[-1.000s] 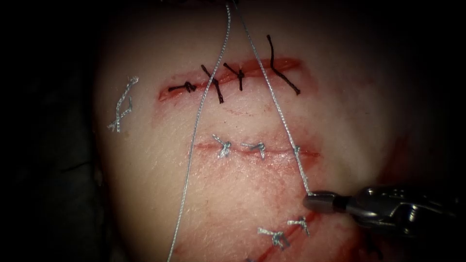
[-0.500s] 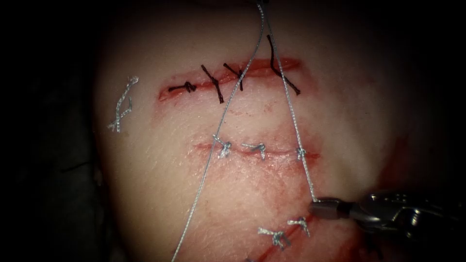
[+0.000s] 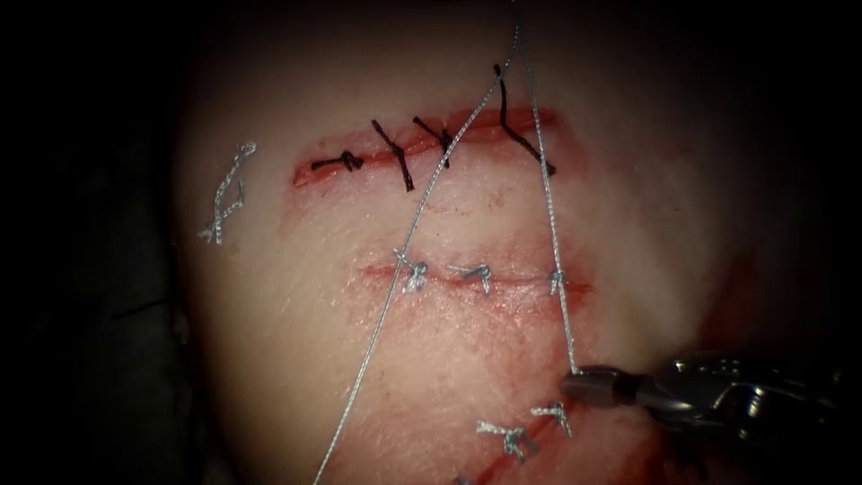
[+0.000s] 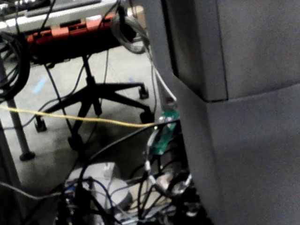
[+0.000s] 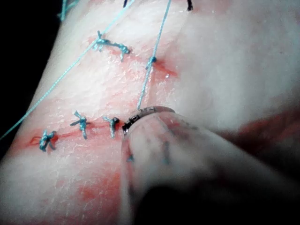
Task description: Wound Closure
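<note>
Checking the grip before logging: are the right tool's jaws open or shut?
Shut, on the thread: the right tool shows closed jaws with the strand running straight from its tip up across the middle cut.

The right arm's tool (image 3: 584, 384) comes in from the right and lies low, nearly level, just below the right end of the middle cut (image 3: 476, 278). Its fingers are closed on the thread (image 3: 557, 278).

Tissue (image 3: 296, 296) carries three cuts w/ knotted stitches: black ones (image 3: 395, 154) on upper cut, pale ones (image 3: 413, 271) on middle cut, more (image 3: 512, 438) on lower cut. Loose thread scrap (image 3: 224, 193) lies left (apart from cuts). Red fluid (image 3: 467, 359) smears surface.
</note>
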`<state>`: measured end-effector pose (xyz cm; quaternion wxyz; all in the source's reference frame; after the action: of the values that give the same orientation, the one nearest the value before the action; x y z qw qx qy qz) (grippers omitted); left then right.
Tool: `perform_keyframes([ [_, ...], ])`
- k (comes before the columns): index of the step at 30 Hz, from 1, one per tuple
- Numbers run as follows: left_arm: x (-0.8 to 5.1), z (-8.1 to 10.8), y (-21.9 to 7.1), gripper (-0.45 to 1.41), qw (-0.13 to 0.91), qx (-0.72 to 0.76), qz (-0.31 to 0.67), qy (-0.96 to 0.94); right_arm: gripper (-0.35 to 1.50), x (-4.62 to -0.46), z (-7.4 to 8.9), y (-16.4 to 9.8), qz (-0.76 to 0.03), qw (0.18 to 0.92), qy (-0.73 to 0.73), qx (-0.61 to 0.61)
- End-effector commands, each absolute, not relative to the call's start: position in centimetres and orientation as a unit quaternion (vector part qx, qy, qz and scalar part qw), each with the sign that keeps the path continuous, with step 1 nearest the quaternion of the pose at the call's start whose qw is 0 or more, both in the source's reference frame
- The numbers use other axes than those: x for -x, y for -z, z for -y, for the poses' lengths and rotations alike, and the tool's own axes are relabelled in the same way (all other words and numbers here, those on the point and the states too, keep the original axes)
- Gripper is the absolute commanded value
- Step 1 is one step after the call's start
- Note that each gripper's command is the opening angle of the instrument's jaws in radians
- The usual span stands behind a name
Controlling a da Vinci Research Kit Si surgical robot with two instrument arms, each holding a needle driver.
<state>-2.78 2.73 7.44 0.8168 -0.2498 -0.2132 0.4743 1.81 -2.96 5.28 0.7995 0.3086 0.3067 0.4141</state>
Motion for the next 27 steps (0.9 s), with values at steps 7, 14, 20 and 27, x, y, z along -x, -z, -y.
perform_keyframes([
  [7,2.83,-2.76,-7.48,-0.45,0.818,0.246,0.198,-0.48,-0.35,-1.91,3.1,-5.33,-0.292,0.804,-0.411,-0.314],
  [14,2.84,-2.77,-7.48,-0.45,0.818,0.247,0.195,-0.482,-0.35,-1.92,3.21,-5.34,-0.282,0.811,-0.397,-0.324],
  [20,2.84,-2.77,-7.48,-0.45,0.818,0.246,0.196,-0.481,-0.35,-1.91,3.25,-5.34,-0.274,0.814,-0.394,-0.327],
  [27,2.84,-2.76,-7.49,-0.45,0.819,0.246,0.197,-0.481,-0.35,-1.88,3.28,-5.34,-0.261,0.82,-0.393,-0.325],
])
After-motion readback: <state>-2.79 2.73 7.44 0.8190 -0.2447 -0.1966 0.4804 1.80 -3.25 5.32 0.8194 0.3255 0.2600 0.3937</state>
